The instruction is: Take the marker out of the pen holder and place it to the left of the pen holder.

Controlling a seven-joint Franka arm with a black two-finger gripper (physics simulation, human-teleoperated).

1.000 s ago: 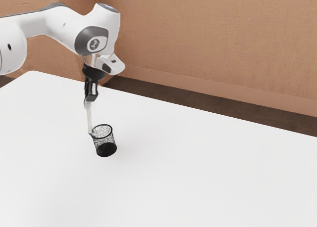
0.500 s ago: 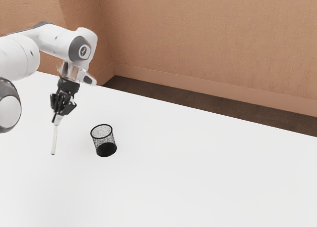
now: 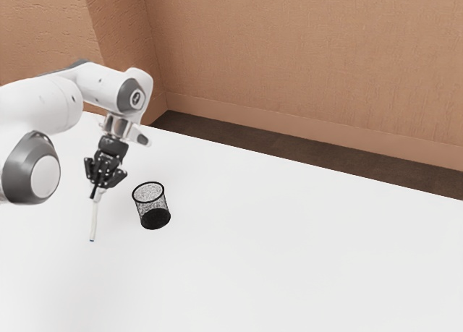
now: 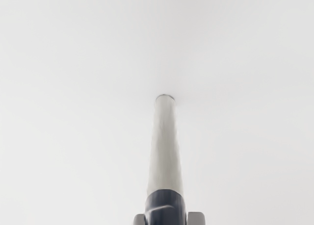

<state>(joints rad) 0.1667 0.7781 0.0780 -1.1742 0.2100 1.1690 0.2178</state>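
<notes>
And out it comes: the marker (image 3: 94,220) has swung clear of the mesh pen holder (image 3: 152,205), clamped between the fingers (image 4: 196,219) over the counter (image 3: 289,260) at the exterior view's left, leaving, I'd judge, just lowering and release!

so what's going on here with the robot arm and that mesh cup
A Franka arm has a pale marker gripped in its end effector, slanting down toward the white table. The marker is outside the black mesh pen holder, on the exterior view's left of it, and the holder stands upright. The marker hasn't been released yet; whether its lower end touches the table, I can't tell.
</notes>
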